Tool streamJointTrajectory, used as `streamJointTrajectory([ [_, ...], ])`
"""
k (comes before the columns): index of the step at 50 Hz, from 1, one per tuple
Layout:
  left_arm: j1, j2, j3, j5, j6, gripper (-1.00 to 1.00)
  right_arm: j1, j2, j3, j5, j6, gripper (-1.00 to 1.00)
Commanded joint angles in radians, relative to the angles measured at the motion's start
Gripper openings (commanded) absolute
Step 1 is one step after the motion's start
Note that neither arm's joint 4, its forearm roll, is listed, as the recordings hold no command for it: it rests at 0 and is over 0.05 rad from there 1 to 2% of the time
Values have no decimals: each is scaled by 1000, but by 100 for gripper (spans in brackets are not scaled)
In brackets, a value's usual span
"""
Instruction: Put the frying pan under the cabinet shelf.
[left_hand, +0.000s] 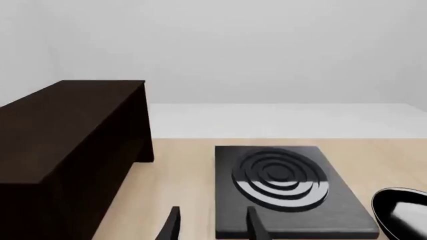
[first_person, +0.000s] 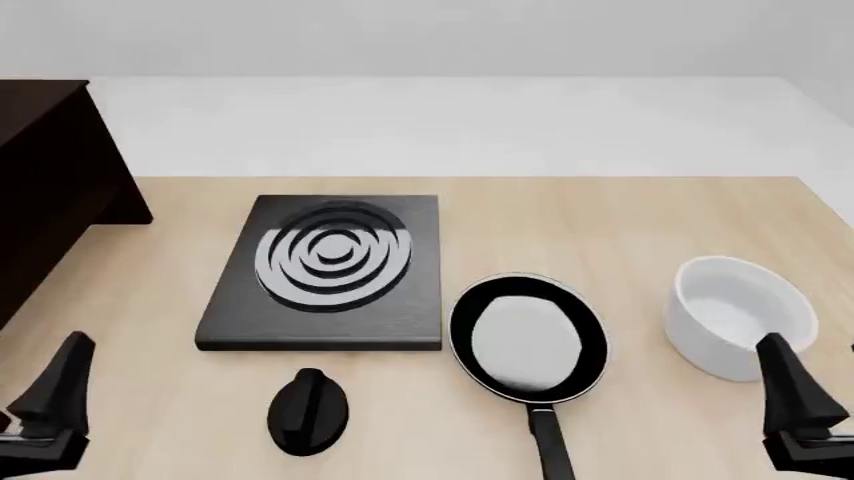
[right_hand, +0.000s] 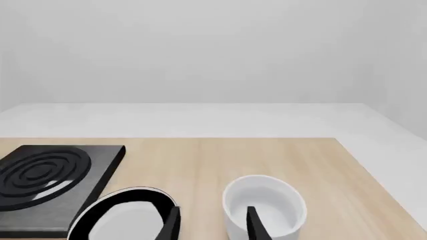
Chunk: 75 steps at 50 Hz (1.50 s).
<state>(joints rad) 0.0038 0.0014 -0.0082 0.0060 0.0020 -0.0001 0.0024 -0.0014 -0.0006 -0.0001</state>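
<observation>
The frying pan (first_person: 529, 340) lies mid-table, well apart from the cabinet shelf (first_person: 47, 185) at far left. Both grippers, left (left_hand: 210, 225) and right (right_hand: 210, 222), are spread and empty; the handle is best pinched squarely.

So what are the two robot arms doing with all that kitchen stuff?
Nothing is being held yet. The left gripper and right gripper sit open at the near table edge. The frying pan lies on the table between the stove plate and the white bowl. The cabinet shelf stands far left.
</observation>
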Motion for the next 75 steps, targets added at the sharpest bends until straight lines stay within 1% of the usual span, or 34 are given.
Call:
streamJointTrajectory([
  [1,4,8,-25,10,6,100,0,5,-3,-1,0,100],
  [2,3,9,-26,10,5,100,0,5,-3,-1,0,100],
  [3,10,26,-28,10,-27,100,0,5,-3,-1,0,100],
  [4,10,33,-28,2,-17,100,0,5,-3,-1,0,100],
  [5,0,27,-26,-5,10,100,0,5,-3,-1,0,100],
  [7,8,126,-47,-87,-4,100,0,5,-3,-1,0,100],
  [13,-25,218,-73,-178,19,100,0,5,-3,-1,0,100],
  [16,-45,307,-90,-218,-3,100,0,5,-3,-1,0,100],
  [17,-49,340,-92,-235,1,100,0,5,-3,-1,0,100],
  [19,-87,344,-101,-244,32,100,0,5,-3,-1,0,100],
  [21,-82,391,-119,-270,28,100,0,5,-3,-1,0,100],
  [23,-106,403,-130,-274,32,100,0,5,-3,-1,0,100],
  [24,-120,427,-139,-289,58,100,0,5,-3,-1,0,100],
  [26,-133,466,-160,-306,68,100,0,5,-3,-1,0,100],
  [28,-157,482,-174,-314,90,100,0,5,-3,-1,0,100],
  [29,-155,504,-190,-316,78,100,0,5,-3,-1,0,100],
  [31,-186,521,-205,-318,108,100,0,5,-3,-1,0,100],
  [32,-199,542,-225,-316,102,100,0,5,-3,-1,0,100],
  [38,-287,625,-284,-324,198,100,0,5,-3,-1,0,100],
  [40,-302,633,-312,-315,202,100,0,5,-3,-1,0,100],
  [42,-334,655,-339,-311,249,100,0,5,-3,-1,0,100],
  [43,-346,662,-350,-306,258,100,0,5,-3,-1,0,100],
  [44,-356,689,-363,-310,294,100,0,5,-3,-1,0,100],
  [47,-404,710,-401,-306,333,100,0,5,-3,-1,0,100],
  [48,-406,713,-405,-307,337,100,0,5,-3,-1,0,100],
  [50,-462,726,-404,-323,407,100,0,5,-3,-1,0,100],
  [52,-486,743,-414,-331,429,100,0,5,-3,-1,0,100],
  [53,-508,759,-421,-339,453,100,0,5,-3,-1,0,100],
  [55,-524,771,-431,-345,466,100,0,5,-3,-1,0,100],
  [57,-567,787,-431,-355,514,100,0,5,-3,-1,0,100],
  [68,-672,825,-473,-354,632,100,0,5,-3,-1,0,100],
  [71,-718,840,-463,-361,698,100,0,5,-3,-1,0,100],
  [74,-754,847,-466,-349,723,100,0,5,-3,-1,0,100],
  [75,-773,857,-461,-348,750,100,0,5,-3,-1,0,100],
])
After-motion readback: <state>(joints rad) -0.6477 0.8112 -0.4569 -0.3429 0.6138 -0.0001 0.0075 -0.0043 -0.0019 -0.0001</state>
